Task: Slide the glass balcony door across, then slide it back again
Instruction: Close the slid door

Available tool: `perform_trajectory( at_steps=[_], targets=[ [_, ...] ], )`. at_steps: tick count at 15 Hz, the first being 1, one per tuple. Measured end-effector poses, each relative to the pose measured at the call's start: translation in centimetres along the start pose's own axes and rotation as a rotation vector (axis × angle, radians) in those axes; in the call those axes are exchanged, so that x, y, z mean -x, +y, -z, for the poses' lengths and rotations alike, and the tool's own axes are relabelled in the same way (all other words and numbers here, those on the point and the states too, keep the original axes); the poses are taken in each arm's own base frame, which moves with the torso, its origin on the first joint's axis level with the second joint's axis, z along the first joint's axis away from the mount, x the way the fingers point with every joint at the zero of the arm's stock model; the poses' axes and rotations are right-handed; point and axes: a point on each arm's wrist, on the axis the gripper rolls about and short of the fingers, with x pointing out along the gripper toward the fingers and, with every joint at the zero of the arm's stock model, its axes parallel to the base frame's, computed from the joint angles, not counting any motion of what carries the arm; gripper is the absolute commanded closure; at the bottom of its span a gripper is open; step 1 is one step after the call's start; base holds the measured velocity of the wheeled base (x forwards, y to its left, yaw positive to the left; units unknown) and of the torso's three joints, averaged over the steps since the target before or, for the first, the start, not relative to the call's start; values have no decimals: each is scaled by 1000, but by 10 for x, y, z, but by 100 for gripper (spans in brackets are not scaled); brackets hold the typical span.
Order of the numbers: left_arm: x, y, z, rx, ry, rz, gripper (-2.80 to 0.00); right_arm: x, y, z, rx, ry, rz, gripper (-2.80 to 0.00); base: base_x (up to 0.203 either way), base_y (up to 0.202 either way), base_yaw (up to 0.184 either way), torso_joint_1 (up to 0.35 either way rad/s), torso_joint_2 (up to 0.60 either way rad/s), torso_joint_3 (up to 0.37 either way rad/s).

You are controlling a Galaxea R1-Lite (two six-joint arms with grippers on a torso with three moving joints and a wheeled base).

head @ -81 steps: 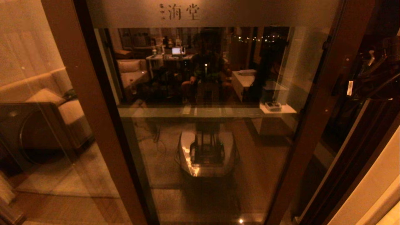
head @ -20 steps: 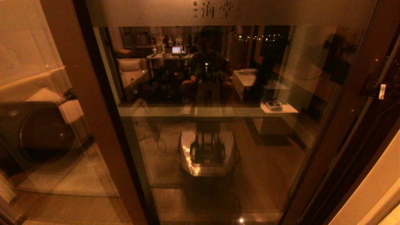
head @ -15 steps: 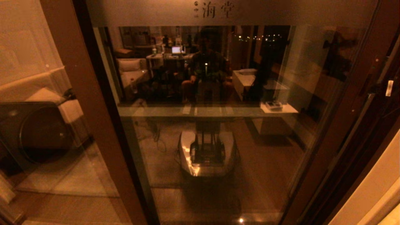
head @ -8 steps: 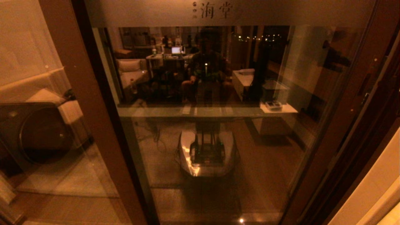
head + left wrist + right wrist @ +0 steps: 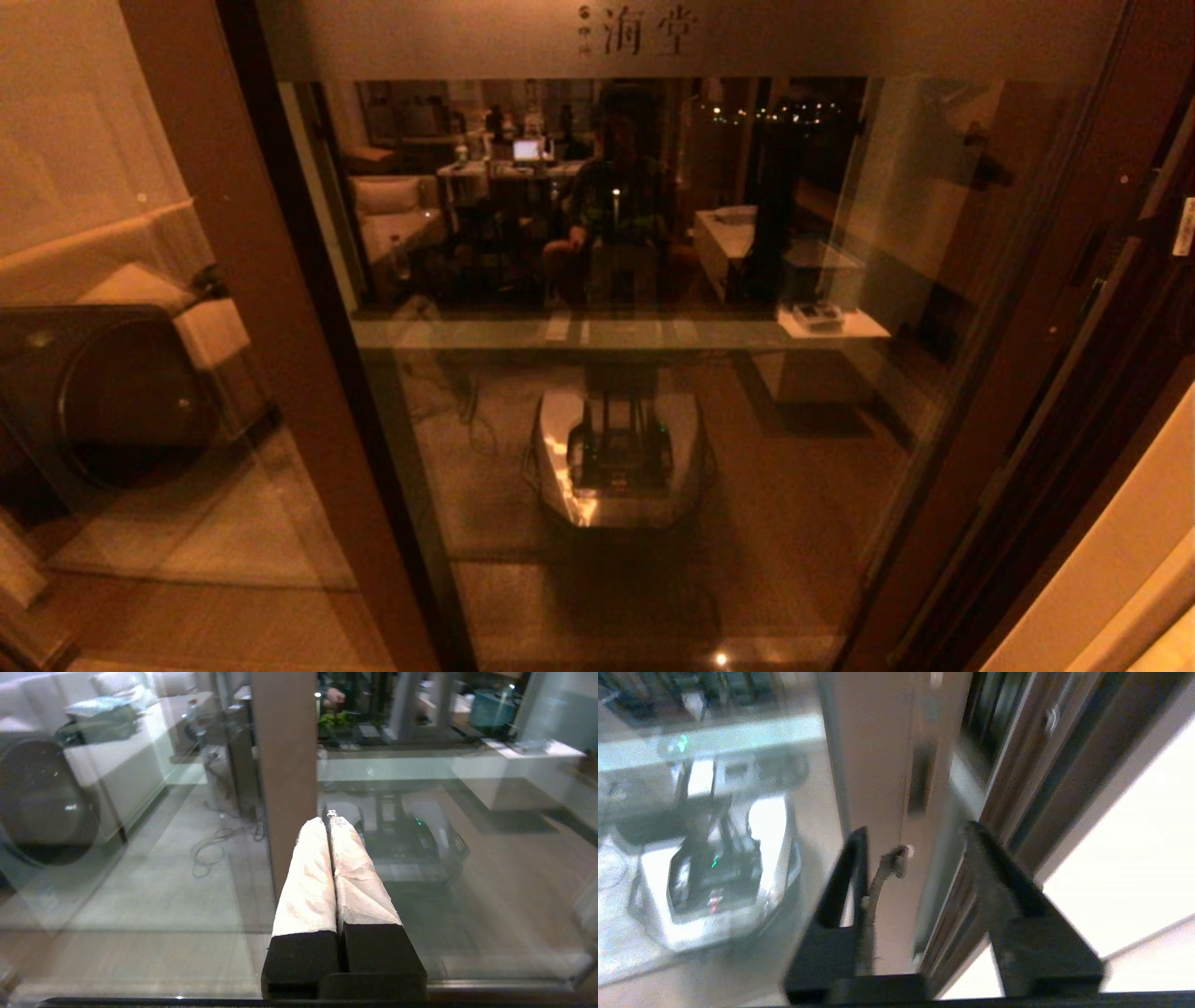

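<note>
Dim room mirrored in glass balcony door (image 5: pixel 653 373), spanning the view, handle stile at right. Right gripper (image 5: pixel 915 835) open, empty, near handle slot (image 5: pixel 920 781); left gripper (image 5: pixel 329 823) closed, parked. Risk: fingers missing the slot, skidding off.

The glass balcony door (image 5: pixel 653 373) fills the middle of the scene, its handle slot (image 5: pixel 920 781) in the right stile. A second glass panel (image 5: pixel 103 373) lies to its left. The right gripper (image 5: pixel 915 835) sits just before the right stile, below the slot; the left gripper (image 5: pixel 329 821) faces the left stile.
</note>
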Motion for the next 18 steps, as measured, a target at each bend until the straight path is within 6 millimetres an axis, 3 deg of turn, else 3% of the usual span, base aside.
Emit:
perform_trajectory(
  at_steps=[4,8,13,18],
  targets=[
    [0,0,0,0,0,0,0,-7,5,-29,68,-44,21,0,0,0,0,0,0,0],
    [0,0,0,0,0,0,0,-31,19,-39,82,-5,24,0,0,0,0,0,0,0],
    [0,1,0,37,1,-24,0,-65,29,-24,98,132,47,0,0,0,0,0,0,0],
    [0,1,0,37,1,-25,0,-82,28,-4,121,225,168,0,0,0,0,0,0,0]
  ],
)
